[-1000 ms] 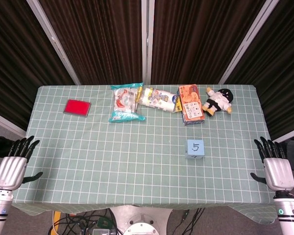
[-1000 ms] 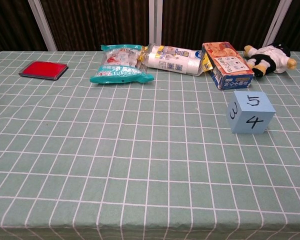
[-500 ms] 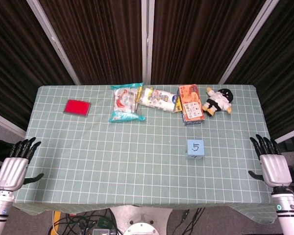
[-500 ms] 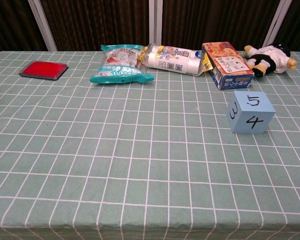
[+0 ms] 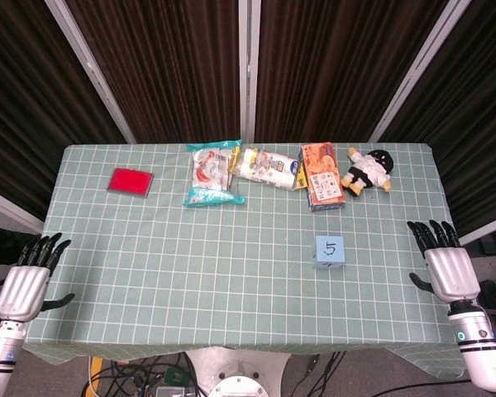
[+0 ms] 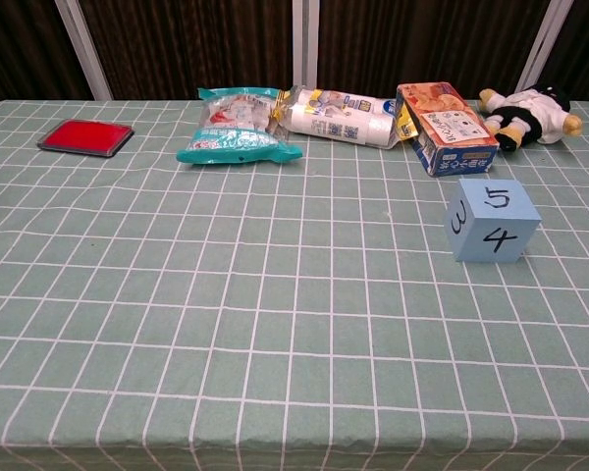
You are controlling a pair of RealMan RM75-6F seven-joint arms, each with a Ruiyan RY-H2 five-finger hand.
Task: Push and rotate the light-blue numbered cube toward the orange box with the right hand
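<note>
- On the table (image 5: 149, 248), the cube (image 5: 329, 251) sits near the front of the orange box (image 5: 319, 187), apart from it, with a strip of bare checked cloth between them.
- From the chest view the cube shows 5 on top, 4 on the face toward the robot and 3 on the face toward the robot's left.
- Beside the cube and well apart from it, the right hand (image 5: 447, 266) hovers over the table's edge, fingers partly curled, holding nothing.
- Far from the cube on its other side, the left hand (image 5: 25, 283) is spread and likewise empty, off the table's corner.
- Judging by its flat matte faces and crisp edges, the cube is probably light foam or card: stiff enough to shove, but apt to tip or skid on the cloth.
- Fingertips set low on the face turned to the right hand, toward the corner nearest the robot, should both slide it left and turn it.
- Past the box lies a stuffed doll (image 5: 368, 170), clear of the path.
</note>
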